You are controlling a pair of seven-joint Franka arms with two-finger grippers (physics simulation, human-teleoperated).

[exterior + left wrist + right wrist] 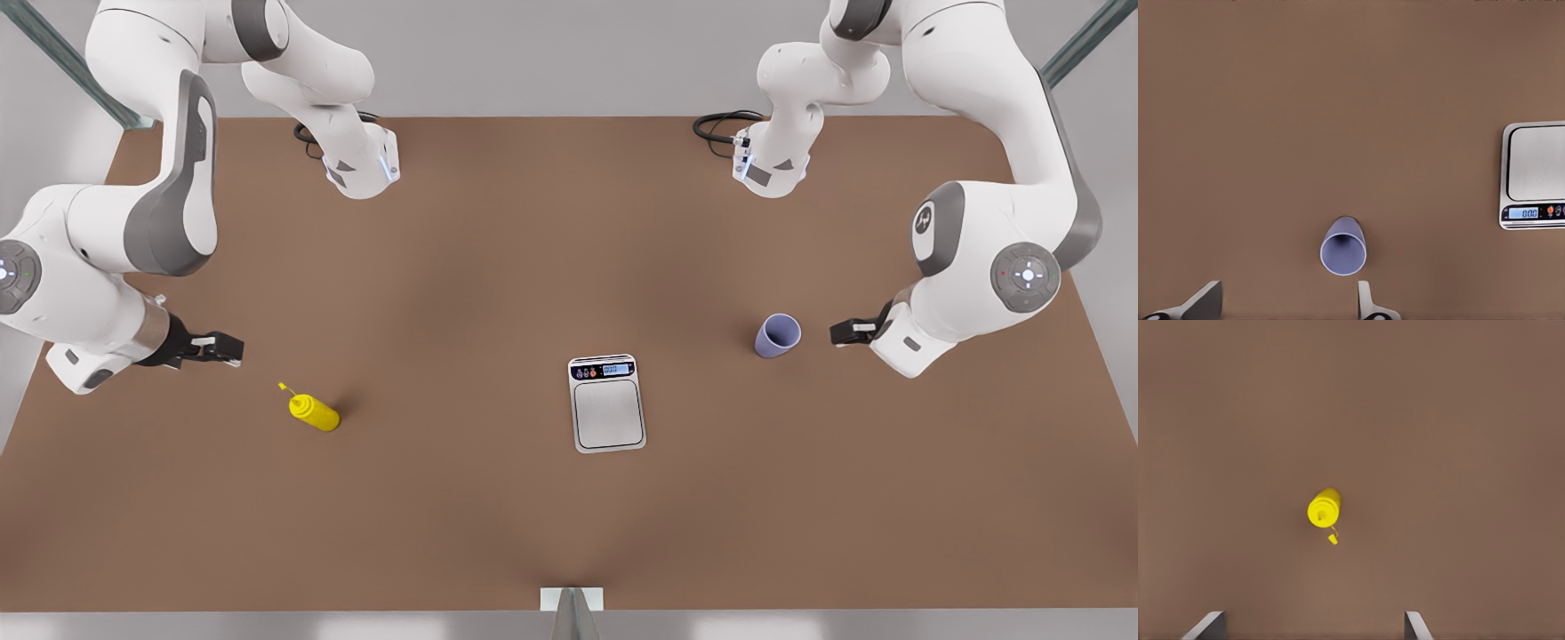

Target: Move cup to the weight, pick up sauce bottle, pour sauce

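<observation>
- Left gripper point(837, 333) hangs just beside the cup point(778, 336), on the front view's right, fingers point(1205, 300) spread wide with nothing held — lined up, I'd say, to close around it.
- The cup stands upright on the table point(462, 267), apart from the weight point(607, 404) at centre; its darker inside looks empty.
- The weight's grey plate is bare, so the cup's move isn't done.
- Right gripper point(220, 348) waits near the sauce bottle point(313, 412) on the front view's left, fingers point(1208, 625) wide, holding nothing.
- The sauce bottle stands upright on the table, nozzle up; its contents can't be seen.
</observation>
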